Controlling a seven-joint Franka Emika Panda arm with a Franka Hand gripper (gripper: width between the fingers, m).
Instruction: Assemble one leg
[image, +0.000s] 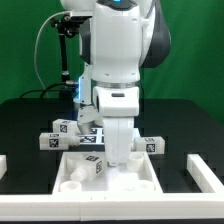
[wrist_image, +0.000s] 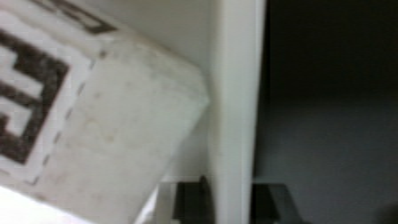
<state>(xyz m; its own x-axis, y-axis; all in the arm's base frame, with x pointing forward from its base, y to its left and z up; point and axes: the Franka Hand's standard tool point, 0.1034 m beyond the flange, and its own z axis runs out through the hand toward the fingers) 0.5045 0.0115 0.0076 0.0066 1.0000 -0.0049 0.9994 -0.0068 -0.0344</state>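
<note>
Exterior view: your gripper (image: 122, 157) sits low over the panel (image: 120, 180). Its jaws look clamped on the panel's rim, likely to slide the panel across the table.

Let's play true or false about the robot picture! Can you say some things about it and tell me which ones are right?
1. The table is black. True.
2. The wall behind the robot is red. False: it is green.
3. The leg near the gripper has a black-and-white square tag on it. True.
4. The gripper is lifted high up in the air. False: it is down low at the white panel.
5. There is only one leg to see. False: several more lie on the table behind the white panel.
</note>
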